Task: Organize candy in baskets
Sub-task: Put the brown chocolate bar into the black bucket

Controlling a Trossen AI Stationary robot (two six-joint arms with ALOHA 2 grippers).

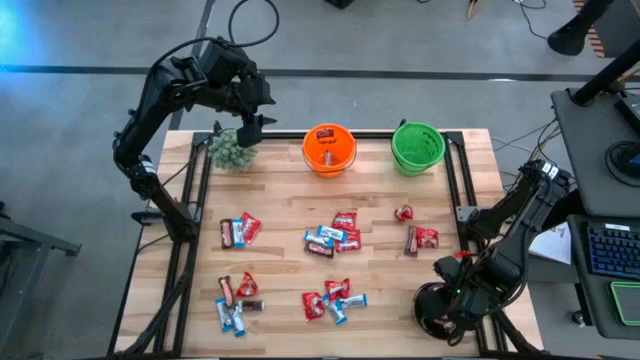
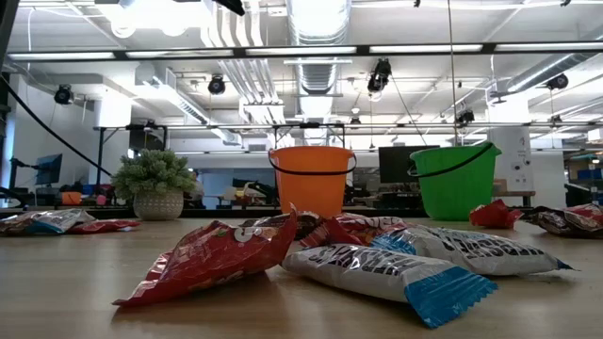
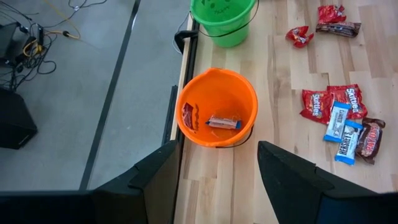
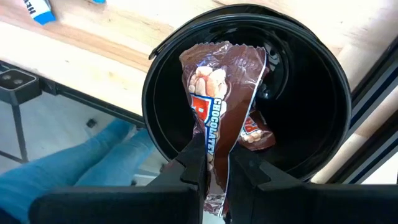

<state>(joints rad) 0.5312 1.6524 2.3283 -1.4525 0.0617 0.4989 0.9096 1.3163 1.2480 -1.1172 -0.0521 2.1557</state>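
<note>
My right gripper is at the table's near right corner, over the black bowl, shut on a dark brown candy packet. A second brown packet lies on the bowl's bottom. My left gripper is open and empty, high above the far edge beside the orange pail. That pail holds a red candy and a small bar. The green pail stands to its right. Red, blue-and-white and brown candies lie in clusters on the table. My right gripper pinches the brown packet by one end between its two fingers, coming from above and pointing down. The packet hangs below the fingers into the black bowl's mouth. Whether its lower end touches the packet underneath, I cannot tell.
A fuzzy green plant in a pot stands at the far left, well below my left gripper. Dark rails run along the table's left and right sides. A person's blue-clad leg shows past the near edge. Bare wood lies between the candy clusters.
</note>
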